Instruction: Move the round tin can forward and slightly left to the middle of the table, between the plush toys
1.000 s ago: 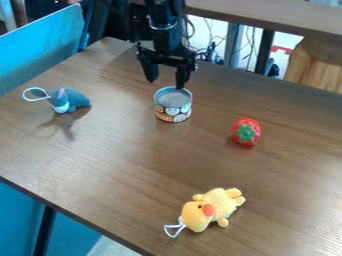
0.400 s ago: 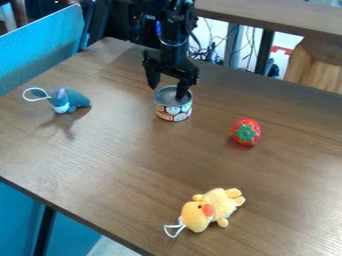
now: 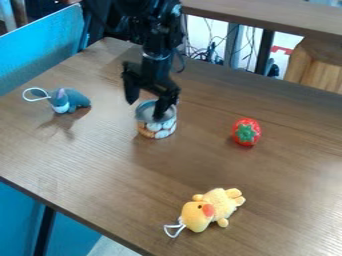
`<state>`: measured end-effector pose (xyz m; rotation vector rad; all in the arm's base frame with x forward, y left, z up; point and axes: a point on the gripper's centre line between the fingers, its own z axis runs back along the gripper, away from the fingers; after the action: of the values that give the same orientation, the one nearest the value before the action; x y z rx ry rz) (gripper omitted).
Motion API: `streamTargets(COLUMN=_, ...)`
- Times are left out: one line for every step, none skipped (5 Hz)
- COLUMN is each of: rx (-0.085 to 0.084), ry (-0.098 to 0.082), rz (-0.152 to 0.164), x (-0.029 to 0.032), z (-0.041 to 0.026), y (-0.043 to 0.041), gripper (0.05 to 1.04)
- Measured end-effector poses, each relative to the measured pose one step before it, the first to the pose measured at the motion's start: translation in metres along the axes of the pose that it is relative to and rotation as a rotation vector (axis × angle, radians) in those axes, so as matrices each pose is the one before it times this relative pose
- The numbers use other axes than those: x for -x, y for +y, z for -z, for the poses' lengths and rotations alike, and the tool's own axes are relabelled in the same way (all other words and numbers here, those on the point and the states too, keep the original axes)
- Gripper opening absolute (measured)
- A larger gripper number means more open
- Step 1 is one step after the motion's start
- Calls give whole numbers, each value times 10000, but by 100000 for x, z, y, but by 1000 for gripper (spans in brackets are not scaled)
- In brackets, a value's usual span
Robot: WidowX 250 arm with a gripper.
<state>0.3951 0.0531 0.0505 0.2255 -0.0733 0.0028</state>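
**Open gripper point(image 3: 144, 111) at the tin can point(image 3: 157, 129)**

In the camera view, the gripper's fingers stand apart, one dipping inside the can's rim, the other just outside, to the upper left. The can is on the wooden table point(image 3: 87, 165), between a blue-gray plush animal point(image 3: 69, 100) and a red toy strawberry point(image 3: 246, 132); a yellow plush duck point(image 3: 208, 210) lies nearer the camera.

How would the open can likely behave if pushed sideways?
The can would probably hold its shape, its round wall looking rigid. Standing on its base, it might slide under a low push but tip if pushed high.
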Motion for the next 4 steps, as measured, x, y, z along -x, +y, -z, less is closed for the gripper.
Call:
streamTargets(rx=128, ry=623, rz=629, x=3400, z=-373, y=-165, gripper=1001)
streamTargets(rx=70, ry=380, rz=247, x=1924, z=-49, y=96, gripper=1001)
streamTargets(rx=204, ry=166, rz=8, x=1853, z=-1112, y=1028, gripper=1001)
streamTargets(rx=74, ry=5, rz=22, x=1494, z=-1428, y=784, gripper=1001)
